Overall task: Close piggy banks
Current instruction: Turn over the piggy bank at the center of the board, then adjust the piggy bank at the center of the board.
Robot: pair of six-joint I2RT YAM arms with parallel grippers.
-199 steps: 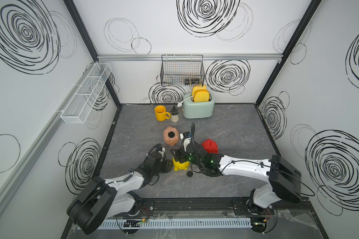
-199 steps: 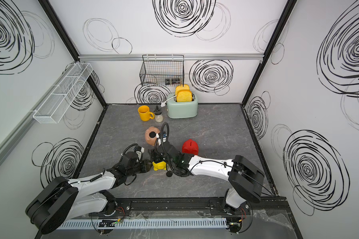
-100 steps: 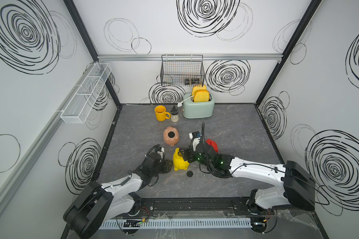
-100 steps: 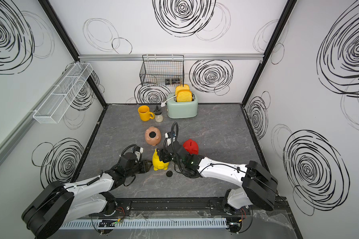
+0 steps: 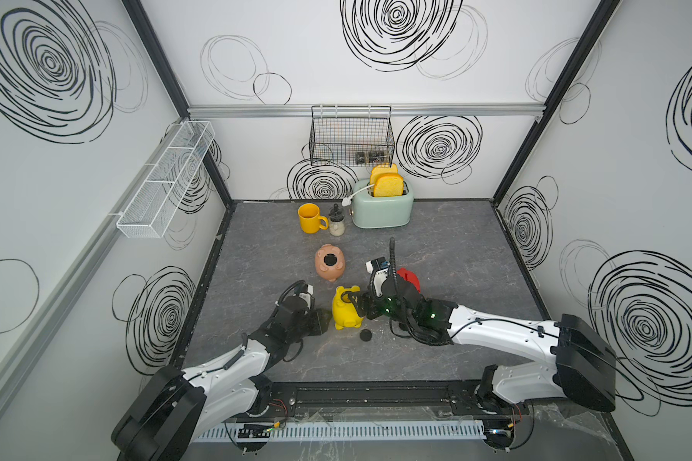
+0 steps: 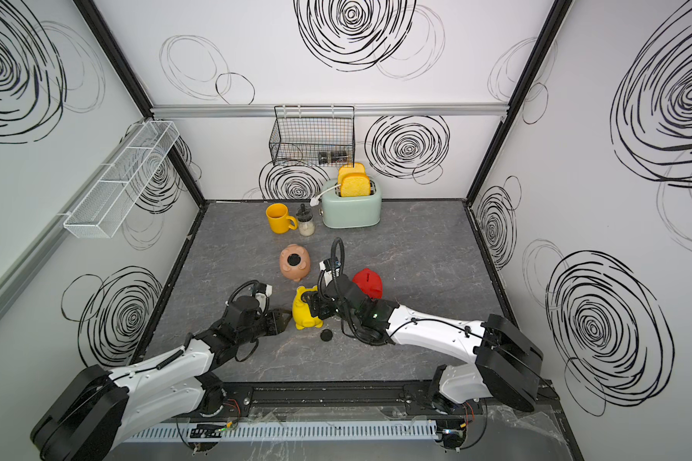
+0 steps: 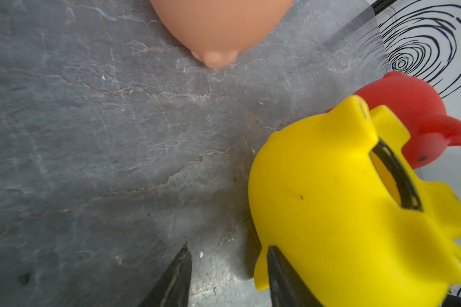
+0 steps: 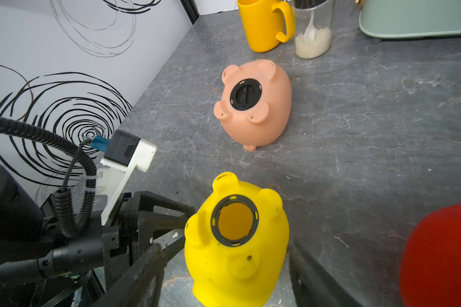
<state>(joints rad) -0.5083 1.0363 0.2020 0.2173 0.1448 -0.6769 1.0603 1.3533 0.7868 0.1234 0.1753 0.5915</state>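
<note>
Yellow pig: lying on its back, belly hole empty and facing the right gripper (image 8: pixel 225 248), likely so the plug (image 5: pixel 365 335) can be pressed in.
Right gripper: jaws wide, straddling the pig; a gap shows on one side, so no grip.
Left gripper (image 7: pixel 228 249): narrowly parted, empty, one finger at the pig's 9 o'clock side, probably bracing.
Plug: loose at the pig's 4 o'clock.
Pink pig (image 8: pixel 253 106): 11 o'clock, plugged.
Red pig (image 6: pixel 370 281): 2 o'clock.
</note>
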